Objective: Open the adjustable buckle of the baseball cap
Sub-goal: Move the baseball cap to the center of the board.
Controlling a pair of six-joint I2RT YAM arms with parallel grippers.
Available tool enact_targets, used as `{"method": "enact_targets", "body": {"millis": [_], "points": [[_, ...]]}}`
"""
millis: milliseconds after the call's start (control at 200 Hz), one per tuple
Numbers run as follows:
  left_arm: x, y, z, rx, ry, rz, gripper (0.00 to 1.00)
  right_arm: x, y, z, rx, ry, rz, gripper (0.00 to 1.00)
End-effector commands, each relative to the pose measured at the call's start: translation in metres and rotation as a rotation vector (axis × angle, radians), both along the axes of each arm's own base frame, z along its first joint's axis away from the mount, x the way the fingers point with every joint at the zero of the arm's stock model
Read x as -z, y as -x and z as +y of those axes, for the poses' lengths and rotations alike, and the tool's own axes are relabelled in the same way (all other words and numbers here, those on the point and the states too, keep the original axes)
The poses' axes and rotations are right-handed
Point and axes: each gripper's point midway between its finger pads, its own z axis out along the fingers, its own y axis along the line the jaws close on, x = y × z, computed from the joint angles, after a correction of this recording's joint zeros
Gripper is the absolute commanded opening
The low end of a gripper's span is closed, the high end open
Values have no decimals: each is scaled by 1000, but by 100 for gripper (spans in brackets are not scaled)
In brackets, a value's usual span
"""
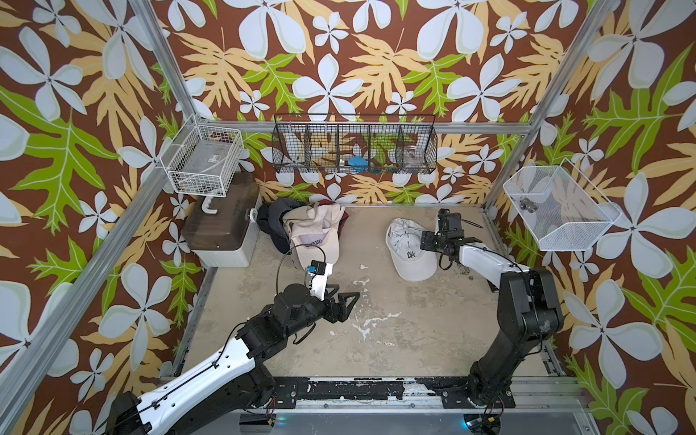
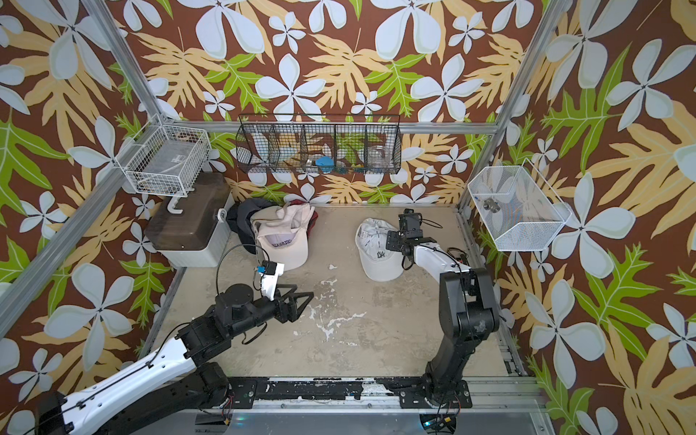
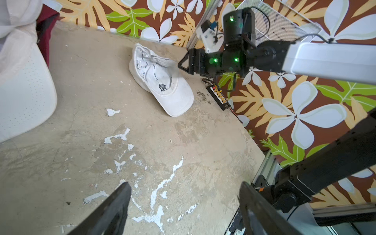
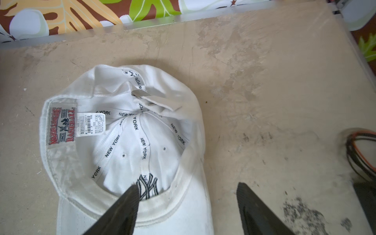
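Hovering over one upturned white cap (image 4: 130, 142), right tool (image 4: 188, 185) spread, left arm (image 1: 226, 357) stretched high over desk (image 1: 395, 320), left tool (image 3: 185, 184) spread, one heap (image 1: 312, 226) of caps behind.

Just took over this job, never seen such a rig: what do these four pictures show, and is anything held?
Two robot arms stand at the near edge of a worn beige table, each ending in a two-fingered gripper. Both top views look down on everything; each wrist view looks along one arm's fingers. The white New York baseball cap lies inside up, showing the silver metal buckle on its back strap. The right gripper is over it, open, holding nothing. The left gripper is open over bare table. A pile of other caps lies beside a brown-lidded plastic box.
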Motion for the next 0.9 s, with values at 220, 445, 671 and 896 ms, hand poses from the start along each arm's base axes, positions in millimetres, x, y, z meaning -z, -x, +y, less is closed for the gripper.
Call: {"method": "enact_targets", "body": {"millis": [220, 445, 671, 896], "points": [[-10, 6, 0, -19, 40, -12, 84, 42, -16, 0, -43, 38, 97, 70], [-13, 9, 2, -20, 59, -15, 84, 64, -6, 11, -73, -23, 133, 53], [-20, 12, 0, -12, 81, -19, 83, 75, 12, 21, -102, -45, 154, 33], [-26, 19, 1, -13, 113, -26, 83, 70, 27, 51, -176, -49, 155, 4]]}}
